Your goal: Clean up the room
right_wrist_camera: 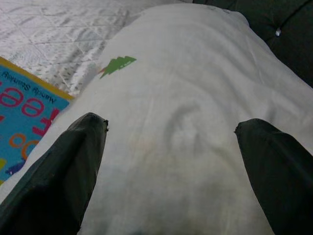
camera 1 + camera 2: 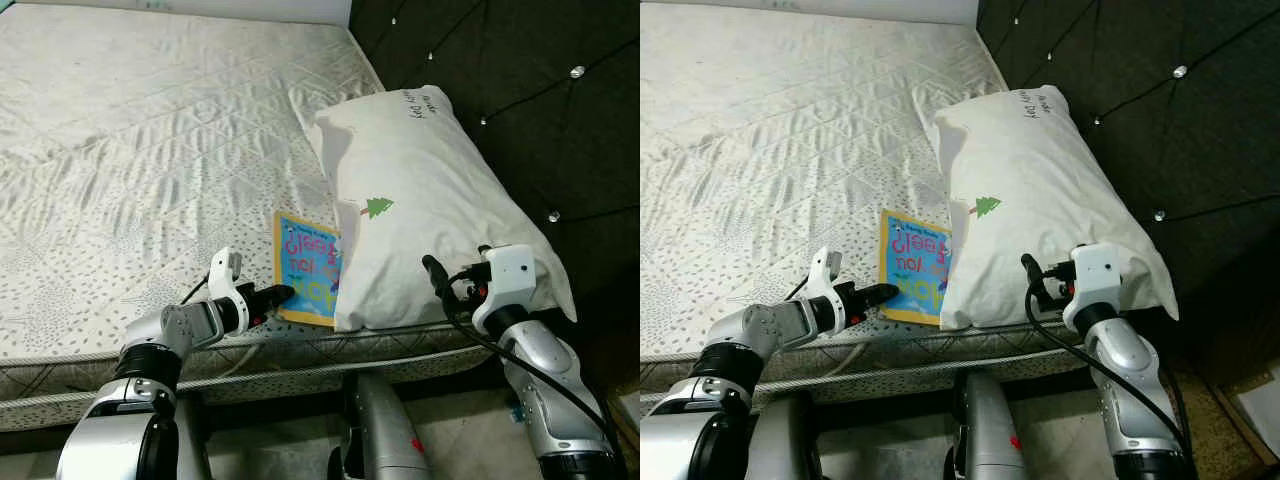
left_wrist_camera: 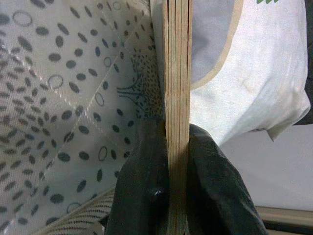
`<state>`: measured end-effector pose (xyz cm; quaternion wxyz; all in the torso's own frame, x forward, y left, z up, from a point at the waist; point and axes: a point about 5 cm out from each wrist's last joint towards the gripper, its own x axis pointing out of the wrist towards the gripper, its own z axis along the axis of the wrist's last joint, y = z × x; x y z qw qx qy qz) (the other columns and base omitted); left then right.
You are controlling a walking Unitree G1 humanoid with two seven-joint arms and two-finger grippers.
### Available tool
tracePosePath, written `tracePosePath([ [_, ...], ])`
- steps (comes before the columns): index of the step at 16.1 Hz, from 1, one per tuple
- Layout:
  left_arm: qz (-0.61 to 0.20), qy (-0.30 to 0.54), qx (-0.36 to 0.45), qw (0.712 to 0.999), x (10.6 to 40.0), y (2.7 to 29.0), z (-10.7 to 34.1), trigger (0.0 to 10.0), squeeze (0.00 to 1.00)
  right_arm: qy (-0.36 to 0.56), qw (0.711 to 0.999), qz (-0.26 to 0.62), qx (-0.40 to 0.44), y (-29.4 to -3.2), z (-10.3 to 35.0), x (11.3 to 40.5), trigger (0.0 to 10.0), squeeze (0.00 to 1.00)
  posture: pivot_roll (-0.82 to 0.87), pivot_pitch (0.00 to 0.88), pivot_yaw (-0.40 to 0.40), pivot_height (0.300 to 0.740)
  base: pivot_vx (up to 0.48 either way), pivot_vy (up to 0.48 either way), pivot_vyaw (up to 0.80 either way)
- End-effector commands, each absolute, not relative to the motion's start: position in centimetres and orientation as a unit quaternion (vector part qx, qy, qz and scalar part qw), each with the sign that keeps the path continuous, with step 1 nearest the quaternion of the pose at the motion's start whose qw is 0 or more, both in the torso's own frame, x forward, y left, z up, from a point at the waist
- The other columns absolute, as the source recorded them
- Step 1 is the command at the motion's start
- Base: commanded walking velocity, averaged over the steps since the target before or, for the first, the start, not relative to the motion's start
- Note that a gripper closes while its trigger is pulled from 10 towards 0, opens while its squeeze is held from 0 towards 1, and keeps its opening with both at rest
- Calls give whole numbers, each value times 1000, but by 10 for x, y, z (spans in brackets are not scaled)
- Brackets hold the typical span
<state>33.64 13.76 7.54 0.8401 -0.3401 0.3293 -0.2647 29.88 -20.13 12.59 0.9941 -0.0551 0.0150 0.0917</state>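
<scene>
Right now your left gripper [image 2: 283,293] is clamped on the near edge of the thin blue picture book with a yellow border [image 2: 306,266]; in the left wrist view the two black fingers [image 3: 142,186] pinch the book's layered board pages [image 3: 177,98] between them. That book is tilted up from the quilted white mattress with small grey dots [image 2: 140,160], just beside the white pillow with a small green tree print [image 2: 430,200], and its far side is tucked under the pillow's edge, so part of the cover is hidden from you.

You can read some of the cover: large pink letters spelling "feel" [image 1: 24,105] and a smaller dark line that looks like an author's name, too small to make out fully. A short line of dark writing sits near the pillow's far corner, against the dark tufted headboard with shiny buttons [image 2: 540,90]; it is not legible.

Your right gripper [image 1: 171,147] sits at the pillow's near end, its fingers spread wide apart over the white cloth, holding nothing. The pillow's near end hangs just over the mattress edge.
</scene>
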Motion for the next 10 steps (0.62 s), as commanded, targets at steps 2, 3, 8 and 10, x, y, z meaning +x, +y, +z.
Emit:
tracePosePath([
  [2,-274,331,-351,832,334,135,74,10000,0,12,994,90,-61,-205,129,299,10000,0,-173,94,-139,539,0,0,0],
  [3,-257,330,-358,835,334,141,72,10000,0,13,994,89,-62,-205,128,298,10000,0,-174,95,-137,539,0,0,0],
  [8,-200,337,-368,843,325,171,56,10000,0,15,994,90,-60,-204,127,297,10000,0,-171,99,-139,539,0,0,0],
  [10,-177,340,-368,847,323,182,51,10000,0,16,994,91,-61,-204,127,297,10000,0,-176,101,-144,539,0,0,0],
])
